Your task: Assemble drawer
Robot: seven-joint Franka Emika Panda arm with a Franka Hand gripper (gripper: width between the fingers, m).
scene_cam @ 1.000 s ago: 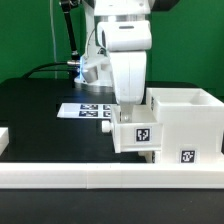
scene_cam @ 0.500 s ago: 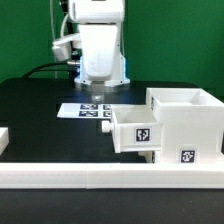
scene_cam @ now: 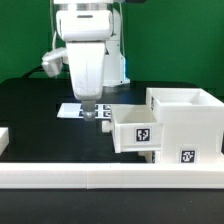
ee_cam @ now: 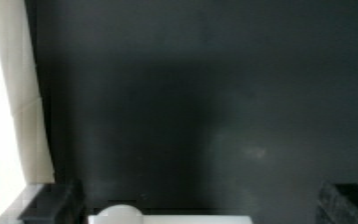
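White casing covers the arm above the gripper [scene_cam: 89,111], which is seen hanging in front of the marker board [scene_cam: 72,110] on the black table [scene_cam: 40,125]. In the wrist view the two dark fingertips [ee_cam: 51,202] are spread wide apart, with mostly bare black tabletop between them; nothing is pinched. A small rounded white shape, possibly a knob, is seen at the edge of that view between the fingers, but what it belongs to cannot be told.

Toward the exterior view's right of the gripper, apart from it, the drawer [scene_cam: 165,125] is found. Its large cube-shaped housing [scene_cam: 187,122] stands upright with its open top showing. A shallow tray [scene_cam: 135,128] is seen projecting from the housing's side toward the exterior view's left, a black-and-white tag on its front face. A second tag is carried low on the housing's front.

In front of the drawer, a long white rail [scene_cam: 110,177] is laid across the table's near edge.
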